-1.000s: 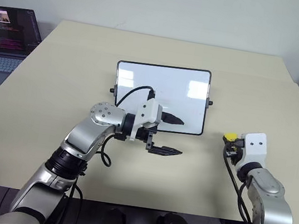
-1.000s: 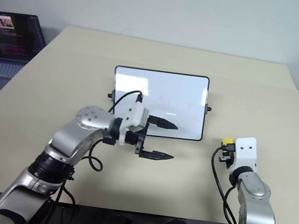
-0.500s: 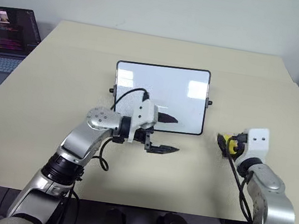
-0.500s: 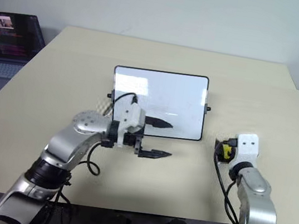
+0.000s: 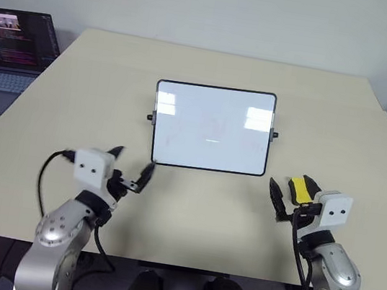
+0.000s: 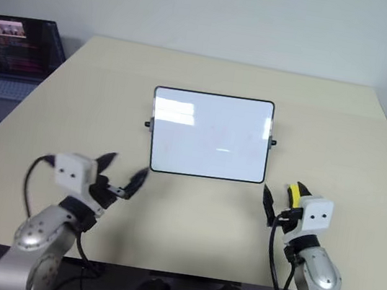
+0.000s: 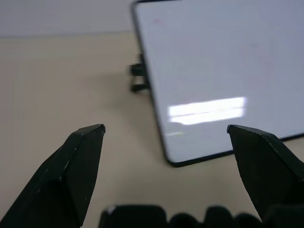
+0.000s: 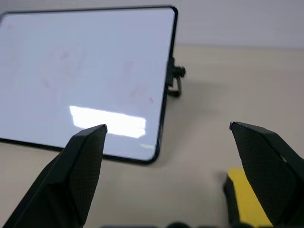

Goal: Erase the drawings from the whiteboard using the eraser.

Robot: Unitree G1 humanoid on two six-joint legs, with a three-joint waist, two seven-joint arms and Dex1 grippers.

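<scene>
The table (image 5: 76,98) takes up most of the scene, a pale tan top with a laptop (image 5: 10,52) open off its far left corner. In the middle stands the whiteboard (image 5: 211,127), propped up, black-framed, with small knobs on its short sides. Its surface looks almost clean: in the right wrist view only faint pinkish traces of the drawings (image 8: 137,92) show, too pale to tell their shapes. The two arms are at the near edge, one to each side of the board and clear of it. The left gripper (image 5: 131,170) hangs near the board's near left corner, its fingers spread with nothing between them. The right gripper (image 5: 289,196) is near the board's near right corner, its fingers also spread wide. The eraser (image 5: 298,189) is the small yellow block just beside the inner face of one right finger; whether it rests on the table or leans on that finger I cannot tell. The wiping seems all but done. If the traces count, the next move calls for closing on the block and rubbing those spots again.
</scene>
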